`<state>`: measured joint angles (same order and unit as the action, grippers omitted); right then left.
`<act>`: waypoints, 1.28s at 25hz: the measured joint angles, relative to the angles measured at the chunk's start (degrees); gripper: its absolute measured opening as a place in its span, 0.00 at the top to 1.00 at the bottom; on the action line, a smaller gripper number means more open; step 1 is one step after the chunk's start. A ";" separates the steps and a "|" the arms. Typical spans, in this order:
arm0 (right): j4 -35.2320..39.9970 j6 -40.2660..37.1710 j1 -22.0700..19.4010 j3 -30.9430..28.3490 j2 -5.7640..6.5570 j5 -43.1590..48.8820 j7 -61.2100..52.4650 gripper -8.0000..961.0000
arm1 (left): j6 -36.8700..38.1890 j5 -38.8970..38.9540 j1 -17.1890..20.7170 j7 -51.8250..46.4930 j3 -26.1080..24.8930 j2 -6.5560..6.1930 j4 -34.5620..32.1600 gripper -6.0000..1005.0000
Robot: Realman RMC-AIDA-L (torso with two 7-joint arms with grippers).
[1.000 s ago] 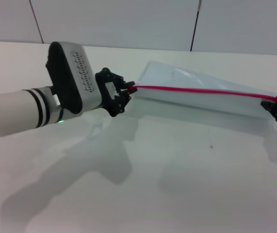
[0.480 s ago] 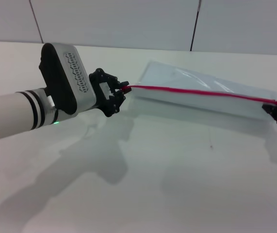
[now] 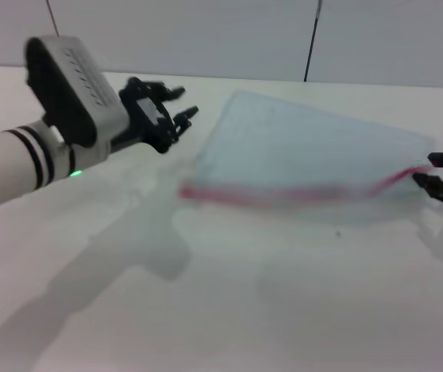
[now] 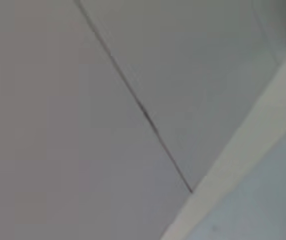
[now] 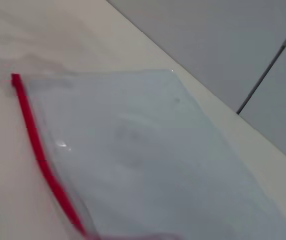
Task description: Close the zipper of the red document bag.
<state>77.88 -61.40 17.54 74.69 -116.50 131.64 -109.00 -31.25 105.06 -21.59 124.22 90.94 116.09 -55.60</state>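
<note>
We see the red document bag [image 3: 306,155], a translucent pale blue-grey pouch, spread across the centre and right of the head view on the white table [image 3: 229,294], its surface motion-blurred. The zipper [image 3: 283,194], a red strip, runs along the bag's lower long edge in that view, from just left of centre to the right, where it bends upward toward the right edge of the frame; we cannot make out a slider. In the right wrist view the same bag [image 5: 153,160] fills the middle and lower right of the frame, with the zipper [image 5: 42,160] descending from the upper left toward the bottom edge. At the right edge of the head view, the right gripper [image 3: 438,172] sits at the zipper's end, its dark fingers spread slightly; we cannot tell whether they touch the strip. In the upper left of the head view, the left gripper [image 3: 176,108] hangs above the table, apart from the bag's left corner, its fingers slightly open and holding nothing. The left wrist view shows only the grey wall panels [image 4: 82,125] with a dark seam, a pale band of table, and part of the bag in the lower right corner.
</note>
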 joint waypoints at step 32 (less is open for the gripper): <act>-48.14 11.05 5.26 11.41 -0.21 -110.06 77.43 0.11 | -30.16 60.92 2.44 36.12 -6.66 0.77 25.41 0.14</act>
<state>29.74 -50.35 22.80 86.11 -116.70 21.58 -31.58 -61.40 165.98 -19.15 160.33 84.27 116.86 -30.19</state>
